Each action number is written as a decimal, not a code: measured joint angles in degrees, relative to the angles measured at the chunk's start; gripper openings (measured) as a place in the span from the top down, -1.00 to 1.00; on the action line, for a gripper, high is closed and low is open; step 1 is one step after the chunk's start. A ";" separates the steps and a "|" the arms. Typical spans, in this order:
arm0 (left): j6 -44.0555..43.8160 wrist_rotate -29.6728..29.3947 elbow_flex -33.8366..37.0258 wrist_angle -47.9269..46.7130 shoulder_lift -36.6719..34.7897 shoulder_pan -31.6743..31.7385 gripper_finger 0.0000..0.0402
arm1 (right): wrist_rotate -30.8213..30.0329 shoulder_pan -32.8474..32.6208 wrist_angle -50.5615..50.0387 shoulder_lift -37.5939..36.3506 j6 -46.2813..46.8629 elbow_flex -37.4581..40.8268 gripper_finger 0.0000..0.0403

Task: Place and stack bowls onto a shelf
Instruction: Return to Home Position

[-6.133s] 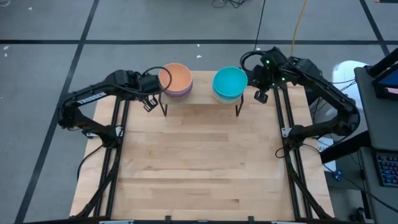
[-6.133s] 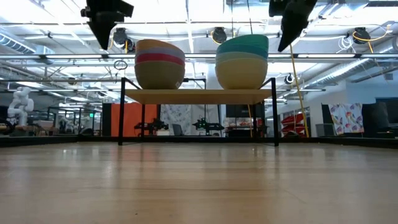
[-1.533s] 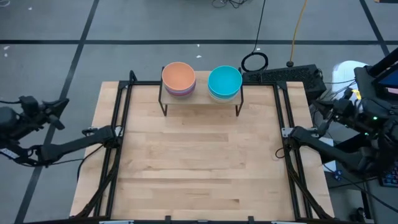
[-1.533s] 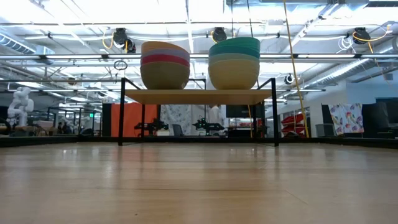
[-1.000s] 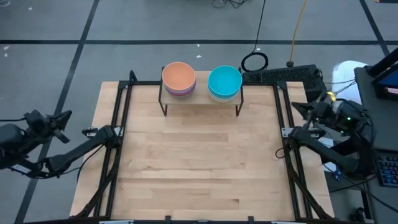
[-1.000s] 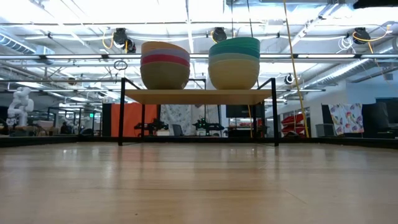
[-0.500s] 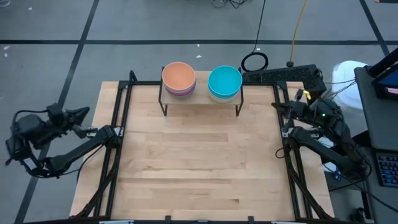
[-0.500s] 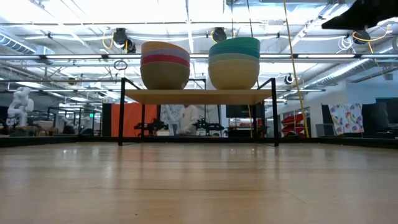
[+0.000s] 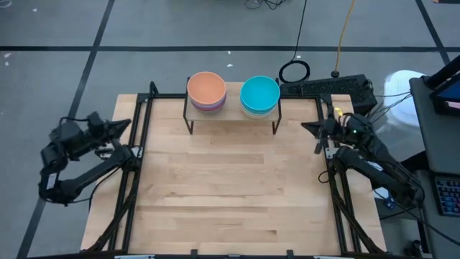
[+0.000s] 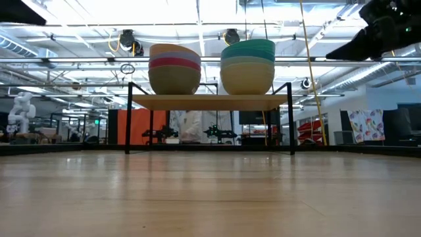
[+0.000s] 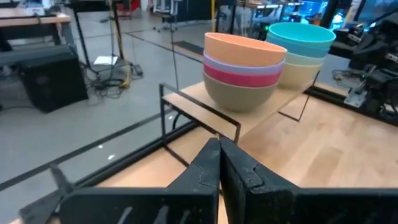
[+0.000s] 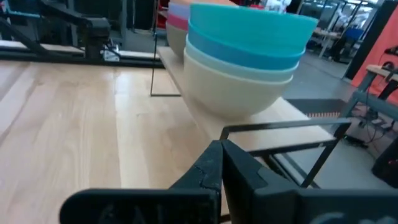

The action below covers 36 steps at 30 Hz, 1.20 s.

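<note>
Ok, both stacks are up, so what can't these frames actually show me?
- High view: bowls under the orange bowl and the top cyan bowl, covered by them.
- Right wrist view: left stack, mostly behind the right stack.
- Low view: right pincer, a dark shape cut by the top edge; left pincer, at most a dark corner.

a robotics lab: exposed ceiling pipes [image 10: 66,60], a workbench [image 11: 31,18], a white robot [image 10: 22,112].
</note>
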<state>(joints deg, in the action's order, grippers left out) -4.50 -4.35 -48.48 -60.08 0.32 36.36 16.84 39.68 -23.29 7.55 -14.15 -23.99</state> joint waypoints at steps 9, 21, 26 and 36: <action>2.72 2.86 6.63 14.50 0.39 -0.09 0.97 | 0.07 -0.02 5.90 0.00 0.08 2.77 1.00; 2.47 2.85 19.81 31.14 0.55 -0.13 0.91 | 0.04 -0.02 15.80 0.05 5.35 10.03 1.00; 2.04 2.85 25.18 37.73 0.52 -0.12 0.91 | 0.04 -0.02 15.78 0.04 5.77 11.83 1.00; -0.15 3.54 35.10 44.02 0.52 -0.13 0.91 | 0.04 -0.04 15.73 0.07 5.48 13.14 1.00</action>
<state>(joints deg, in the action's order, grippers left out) -4.65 -0.81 -13.38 -16.06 0.84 36.23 16.88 39.64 -7.55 7.62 -8.67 -10.85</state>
